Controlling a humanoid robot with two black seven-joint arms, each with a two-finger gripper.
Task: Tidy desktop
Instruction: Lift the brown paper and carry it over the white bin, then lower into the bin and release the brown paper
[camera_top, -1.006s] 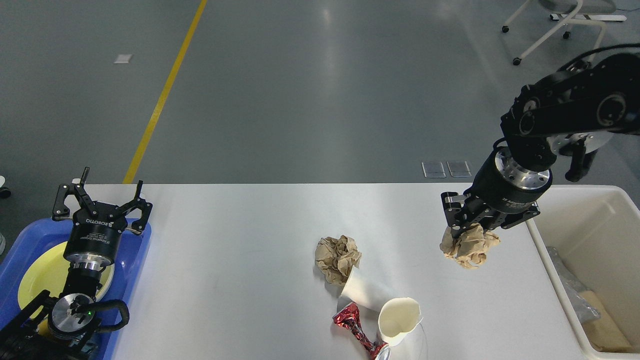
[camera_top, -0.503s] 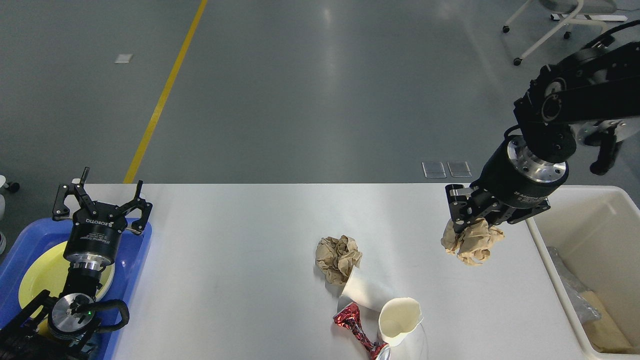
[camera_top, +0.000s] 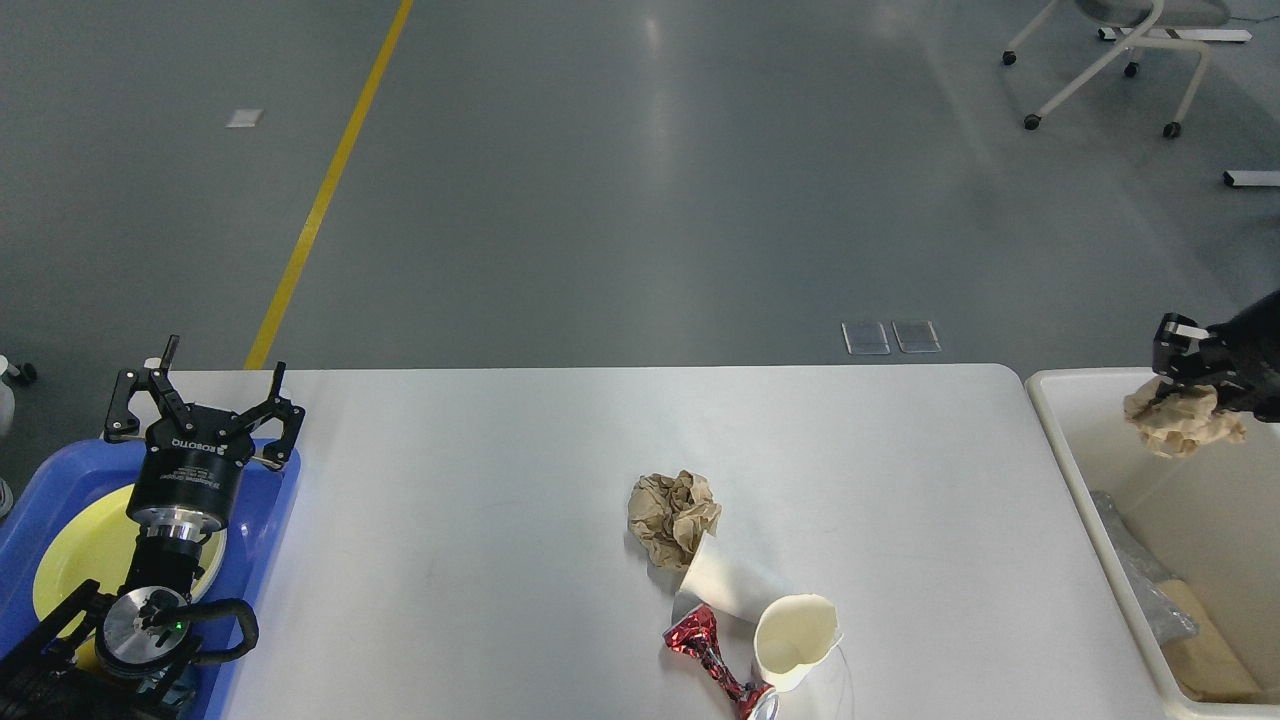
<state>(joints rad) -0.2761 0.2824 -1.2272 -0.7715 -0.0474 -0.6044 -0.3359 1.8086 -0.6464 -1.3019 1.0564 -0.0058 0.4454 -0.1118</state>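
The white-grey desktop (camera_top: 480, 500) fills the lower middle of the head view. On it lie a crumpled brown paper ball (camera_top: 674, 517), a white paper cup on its side (camera_top: 760, 615) and a crushed red can (camera_top: 712, 660). At the far right my right gripper (camera_top: 1185, 385) is shut on a second brown paper ball (camera_top: 1180, 422), held in the air over the cream bin (camera_top: 1060, 440). My left gripper (camera_top: 205, 385) stands open, fingers forward, above the blue tray (camera_top: 275, 520) at the left edge.
A yellow plate (camera_top: 70, 570) lies in the blue tray under my left arm. The cream bin holds clear plastic and tan scraps (camera_top: 1170, 610). A chair's wheeled legs (camera_top: 1110, 70) stand on the grey floor at the top right.
My right arm has swung to the right with the paper ball, from above the desktop's right part to over the cream bin. The left arm has not moved.
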